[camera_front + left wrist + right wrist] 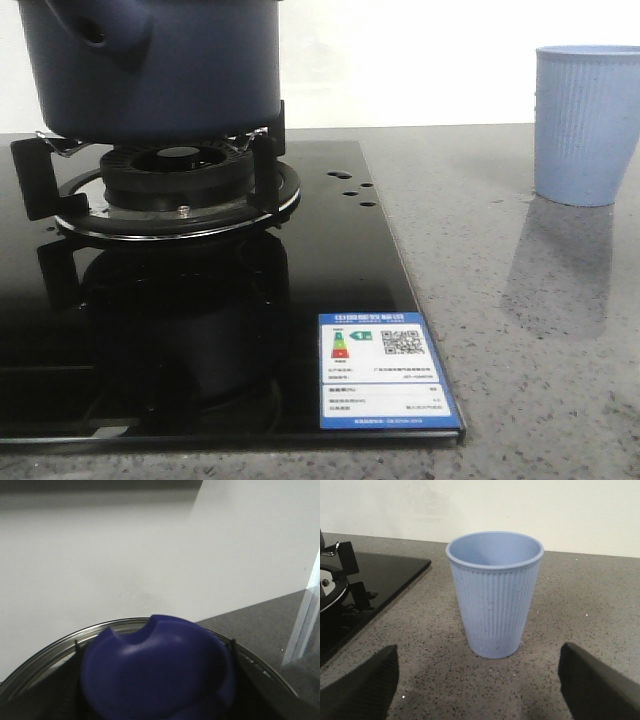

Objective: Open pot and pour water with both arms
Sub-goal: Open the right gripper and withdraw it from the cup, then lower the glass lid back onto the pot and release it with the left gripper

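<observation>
**Lid work under way, pouring not yet begun**

The pot (150,65) sits on the burner (175,175) of the black glass stove (200,330), at the left of the tabletop (540,350). Its top is cut off in the front view, so I cannot tell from there if the lid is on or off. In the left wrist view, the camera looks very closely at a dark blue knob (157,672) with a metal rim (45,655) around it; I judge this is the lid. The left claw is closed around the knob.

The right claw (480,685) is wide open and holds nothing. The light blue cup (494,592) stands upright between its fingers (362,687), not touched and looking empty.

So no water is poured yet, and most of the task remains.

The pot is round, dark navy and matte, with a short side handle (95,35) that has a hole.
</observation>
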You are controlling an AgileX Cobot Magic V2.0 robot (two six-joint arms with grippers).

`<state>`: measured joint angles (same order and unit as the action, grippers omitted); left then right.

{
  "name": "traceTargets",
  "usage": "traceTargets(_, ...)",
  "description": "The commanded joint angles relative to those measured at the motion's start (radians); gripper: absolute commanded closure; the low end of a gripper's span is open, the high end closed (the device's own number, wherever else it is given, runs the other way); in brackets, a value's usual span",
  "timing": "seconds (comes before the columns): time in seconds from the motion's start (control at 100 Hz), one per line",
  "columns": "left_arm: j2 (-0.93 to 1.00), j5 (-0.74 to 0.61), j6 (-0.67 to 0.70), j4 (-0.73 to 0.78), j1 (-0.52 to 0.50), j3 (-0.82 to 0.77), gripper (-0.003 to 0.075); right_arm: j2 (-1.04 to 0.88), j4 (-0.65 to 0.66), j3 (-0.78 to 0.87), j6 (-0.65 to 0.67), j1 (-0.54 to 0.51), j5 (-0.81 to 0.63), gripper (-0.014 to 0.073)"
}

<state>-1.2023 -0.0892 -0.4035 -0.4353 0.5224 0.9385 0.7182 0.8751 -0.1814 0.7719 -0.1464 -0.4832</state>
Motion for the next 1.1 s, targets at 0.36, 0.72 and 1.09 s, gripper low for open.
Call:
traceTargets(0.36, -0.076, -0.16, 0.003, 0.001, 0.015, 0.037, 0.036, -0.005, -0.013, -0.024, 0.006, -0.006, -0.044, 0.0005)
traceTargets(0.72, -0.09, -0.163, 0.007, 0.001, 0.015, 0.037, 0.036, -0.005, -0.013, -0.024, 0.006, -0.006, -0.044, 0.0005)
traceTargets(1.09, -0.101, -0.161, 0.009, 0.001, 0.015, 0.037, 0.0359, -0.005, -0.013, -0.024, 0.006, -0.006, -0.044, 0.0005)
